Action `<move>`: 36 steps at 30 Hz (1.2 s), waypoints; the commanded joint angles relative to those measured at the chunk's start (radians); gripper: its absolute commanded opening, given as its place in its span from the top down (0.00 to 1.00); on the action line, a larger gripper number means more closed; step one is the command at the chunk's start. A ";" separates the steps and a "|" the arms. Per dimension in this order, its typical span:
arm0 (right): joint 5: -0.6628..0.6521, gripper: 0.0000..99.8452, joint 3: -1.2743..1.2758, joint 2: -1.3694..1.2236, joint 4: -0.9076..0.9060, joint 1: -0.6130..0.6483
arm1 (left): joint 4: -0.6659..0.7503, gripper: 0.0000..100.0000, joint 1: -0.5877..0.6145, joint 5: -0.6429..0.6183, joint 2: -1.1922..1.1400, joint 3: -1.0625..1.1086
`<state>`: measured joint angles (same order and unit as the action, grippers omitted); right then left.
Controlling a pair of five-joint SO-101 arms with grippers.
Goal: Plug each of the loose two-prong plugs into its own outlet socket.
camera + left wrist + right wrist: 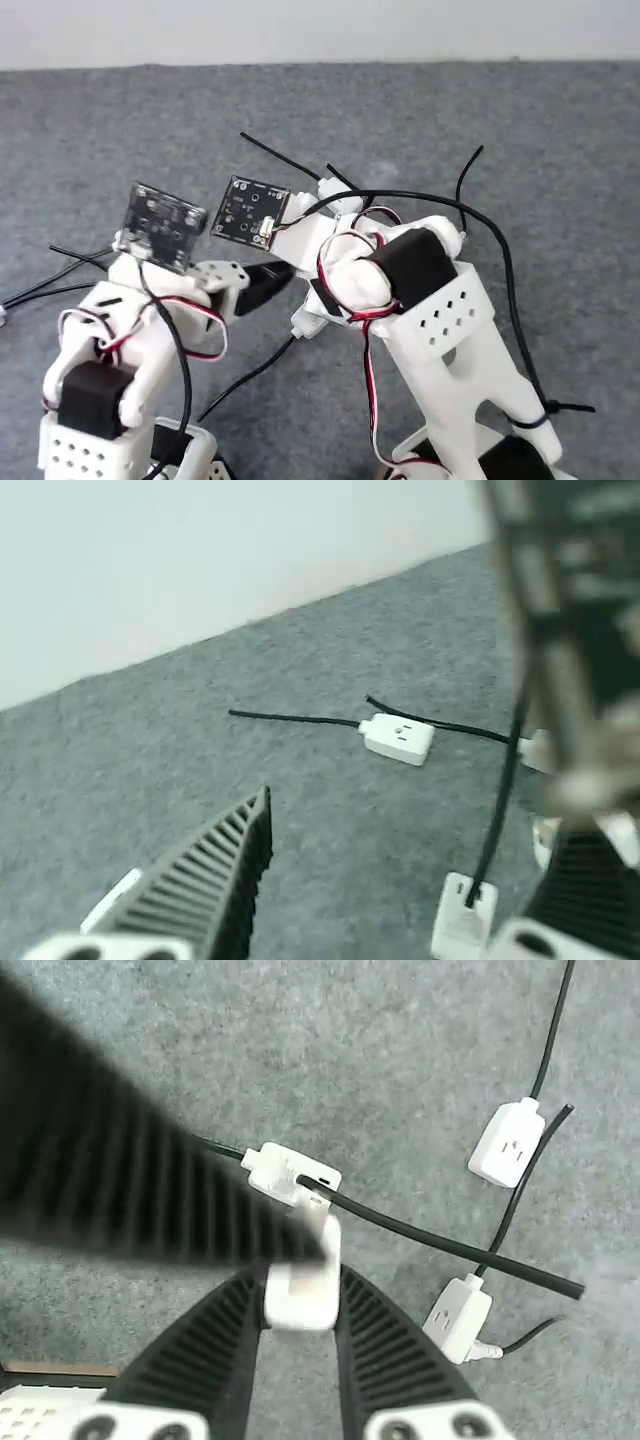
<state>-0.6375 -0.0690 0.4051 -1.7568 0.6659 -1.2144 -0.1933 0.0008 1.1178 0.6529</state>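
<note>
The grey bench (560, 130) carries both arms. The right arm (440, 320) fills the middle of the high view, with the left arm (110, 350) beside it. Both lean in toward the same patch of bench.

The left end effector (420, 825) is spread wide, with nothing between its ribbed black fingers (210, 880). A small white block (465, 920) with a black cord rising from it lies on the bench near one finger. A lone socket (400, 737) lies farther off, face up, with cords running from both of its ends.

The right end effector (300, 1295) is clamped narrow on a white plug (300, 1305), one black finger pressing each side. The plug is held well above a corded socket (290, 1172) that rests on the bench.

A second socket (507, 1143) and a third socket (460, 1317) lie well apart from the held plug, each with its slotted face showing. A black cord (450, 1237) runs from near the held plug and passes between them.
</note>
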 commanded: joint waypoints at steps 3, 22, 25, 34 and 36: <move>0.015 0.99 -0.061 0.039 -0.036 -0.007 | 0.029 0.59 -0.041 -0.014 0.112 0.031; 0.041 0.99 -0.054 0.039 -0.039 -0.005 | 0.031 0.59 0.037 0.014 0.193 0.074; 0.043 0.99 -0.054 0.039 -0.039 -0.005 | 0.029 0.59 0.037 0.012 0.195 0.067; 0.043 0.99 -0.054 0.039 -0.039 0.041 | 0.041 0.59 0.006 0.014 0.189 0.048; 0.044 0.99 -0.055 0.039 -0.039 0.064 | 0.041 0.59 -0.032 0.015 0.187 0.050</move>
<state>-0.6053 -0.0767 0.4127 -1.7568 0.6951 -1.2022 -0.1688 0.0008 1.3111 0.7311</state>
